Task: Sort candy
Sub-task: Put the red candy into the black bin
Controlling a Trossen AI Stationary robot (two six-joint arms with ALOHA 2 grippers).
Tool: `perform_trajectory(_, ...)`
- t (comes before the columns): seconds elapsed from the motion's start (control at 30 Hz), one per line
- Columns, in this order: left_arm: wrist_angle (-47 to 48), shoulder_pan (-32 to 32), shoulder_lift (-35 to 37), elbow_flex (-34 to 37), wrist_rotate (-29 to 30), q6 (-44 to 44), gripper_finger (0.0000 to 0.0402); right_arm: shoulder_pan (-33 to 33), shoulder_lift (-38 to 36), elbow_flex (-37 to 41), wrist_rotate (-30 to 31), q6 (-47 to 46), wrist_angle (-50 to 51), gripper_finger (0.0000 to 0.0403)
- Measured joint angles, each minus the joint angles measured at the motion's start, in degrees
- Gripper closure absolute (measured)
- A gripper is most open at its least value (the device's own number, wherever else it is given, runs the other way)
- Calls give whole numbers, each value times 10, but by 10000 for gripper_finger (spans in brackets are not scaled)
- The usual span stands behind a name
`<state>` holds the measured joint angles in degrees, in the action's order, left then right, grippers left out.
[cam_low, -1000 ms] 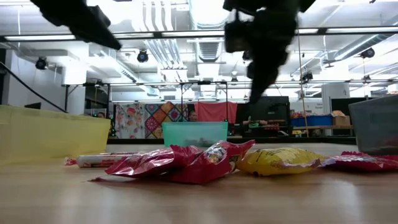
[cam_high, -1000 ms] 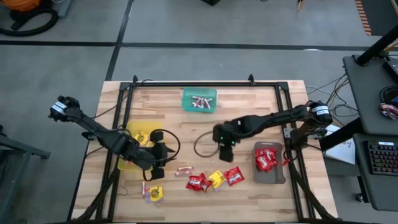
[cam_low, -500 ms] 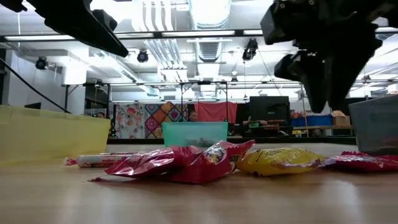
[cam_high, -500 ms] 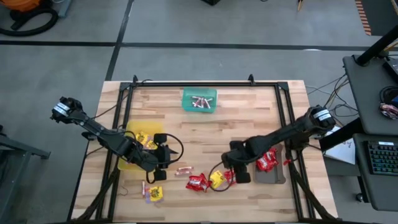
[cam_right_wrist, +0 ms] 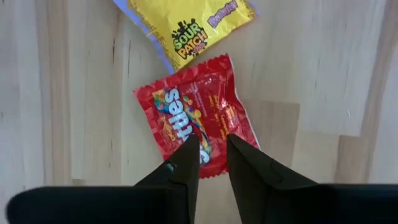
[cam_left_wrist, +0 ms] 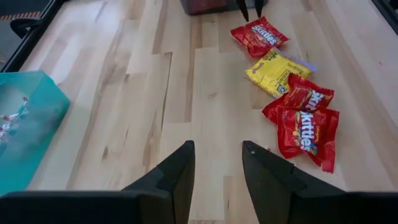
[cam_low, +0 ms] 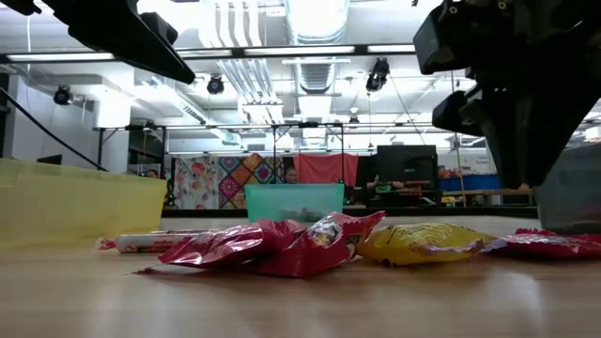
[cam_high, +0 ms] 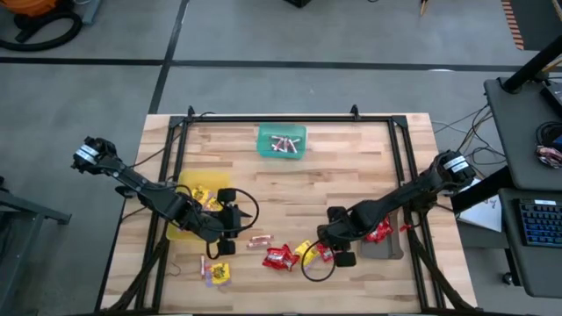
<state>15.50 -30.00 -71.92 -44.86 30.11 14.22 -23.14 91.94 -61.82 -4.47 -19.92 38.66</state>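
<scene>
Where pincer (cam_right_wrist: 212, 148) nips — glossy red packet (cam_right_wrist: 196, 121)

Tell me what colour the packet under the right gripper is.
Red, with white lettering. The packet under the right gripper shows best in the right wrist view.

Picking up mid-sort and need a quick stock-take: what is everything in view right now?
Table: one, light wood, under everything.
Green tray: one, far edge, holds several rolls.
Yellow tray: one, left side, holds yellow packets.
Grey tray: one, right side, holds red packets, count unclear.
Red packets: three loose, near edge, middle.
Yellow packets: two loose, one among the red ones, one near the left corner.
Rolls: at least one loose, pinkish, beside the left gripper.
Left gripper: open, empty, beside the yellow tray.
Right gripper: down on the rightmost loose red packet.
</scene>
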Motion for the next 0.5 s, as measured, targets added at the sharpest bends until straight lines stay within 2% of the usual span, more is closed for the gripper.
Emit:
perform_trajectory(0.3, 0, 0, 0, 0, -3, 11, 284, 2, 0, 16, 1, 5, -51, 366)
perform_trajectory(0.5, 0, 0, 0, 0, -4, 29, 284, 2, 0, 45, 0, 10, -66, 375)
